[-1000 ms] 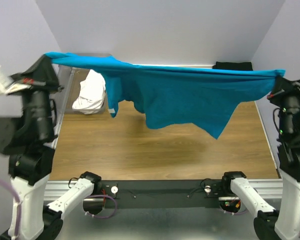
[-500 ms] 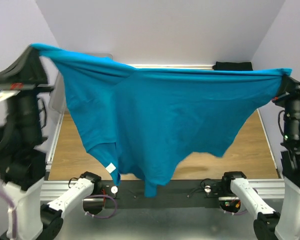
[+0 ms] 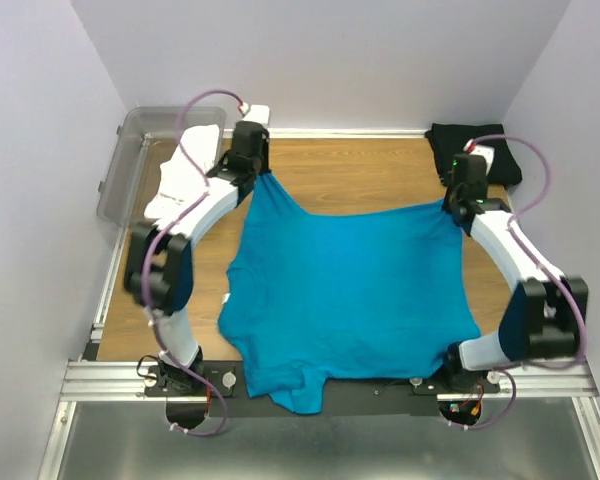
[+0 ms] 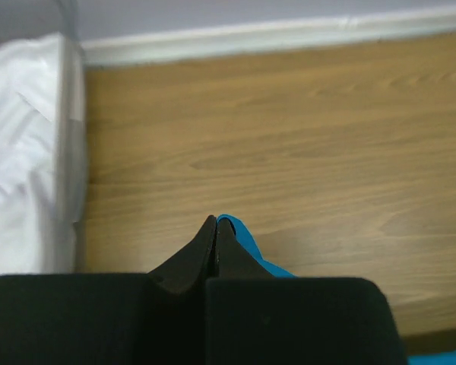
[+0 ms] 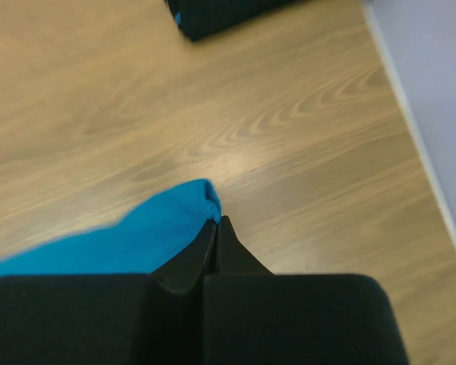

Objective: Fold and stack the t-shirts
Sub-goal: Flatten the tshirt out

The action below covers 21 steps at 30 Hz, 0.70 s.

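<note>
The teal-blue t-shirt (image 3: 345,290) is held spread out above the wooden table, its near edge hanging over the front rail. My left gripper (image 3: 260,178) is shut on its far left corner, seen in the left wrist view (image 4: 232,228). My right gripper (image 3: 450,203) is shut on its far right corner, seen in the right wrist view (image 5: 167,228). The black t-shirt (image 3: 475,148) lies folded at the far right corner, and shows in the right wrist view (image 5: 220,11). The white t-shirt (image 3: 185,175) lies bunched in the tub at far left.
A clear grey plastic tub (image 3: 130,160) stands at the far left edge. Walls close in behind and on both sides. The aluminium rail (image 3: 120,375) runs along the front edge. Bare wood (image 3: 350,175) shows between the two grippers.
Both arms have swung forward and down from holding the teal shirt high in the air. The shirt is now being lowered to the table, still gripped at its two far corners.
</note>
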{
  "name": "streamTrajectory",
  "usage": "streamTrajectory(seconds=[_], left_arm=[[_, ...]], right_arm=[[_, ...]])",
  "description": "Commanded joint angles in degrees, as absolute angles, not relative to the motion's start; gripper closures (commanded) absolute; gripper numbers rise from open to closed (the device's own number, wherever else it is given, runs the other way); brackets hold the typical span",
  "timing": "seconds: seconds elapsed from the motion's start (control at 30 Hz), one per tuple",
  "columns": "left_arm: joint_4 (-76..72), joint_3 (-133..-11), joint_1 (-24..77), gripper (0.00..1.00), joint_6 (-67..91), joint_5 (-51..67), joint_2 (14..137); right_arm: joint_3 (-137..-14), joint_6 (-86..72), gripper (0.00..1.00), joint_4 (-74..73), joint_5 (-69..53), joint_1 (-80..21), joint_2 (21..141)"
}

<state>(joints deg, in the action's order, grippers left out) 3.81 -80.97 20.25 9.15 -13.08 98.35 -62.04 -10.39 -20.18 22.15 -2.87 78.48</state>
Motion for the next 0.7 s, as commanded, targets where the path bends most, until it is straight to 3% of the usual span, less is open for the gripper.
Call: streamTrajectory(seconds=[0.0,0.13,0.27,0.67], left_arm=[[2.64,-87.44,19.86,1.0,10.64,-11.08,107.9],[2.64,-92.8,19.34,1.0,11.95,-10.72,120.03],[3.25,-95.7,18.46,1.0,13.89,-9.05,124.62],[5.62,-101.07,16.61,1.0,15.2,-8.79,126.48]], right_arm=[[-58.89,-11.08,0.99,-2.84,25.14,-2.2,85.84],[-61.95,-8.27,0.99,5.62,22.33,-0.97,100.5],[-66.26,-5.11,0.99,7.64,17.68,-0.35,108.08],[-75.41,-1.15,0.99,11.16,18.02,1.93,117.43]])
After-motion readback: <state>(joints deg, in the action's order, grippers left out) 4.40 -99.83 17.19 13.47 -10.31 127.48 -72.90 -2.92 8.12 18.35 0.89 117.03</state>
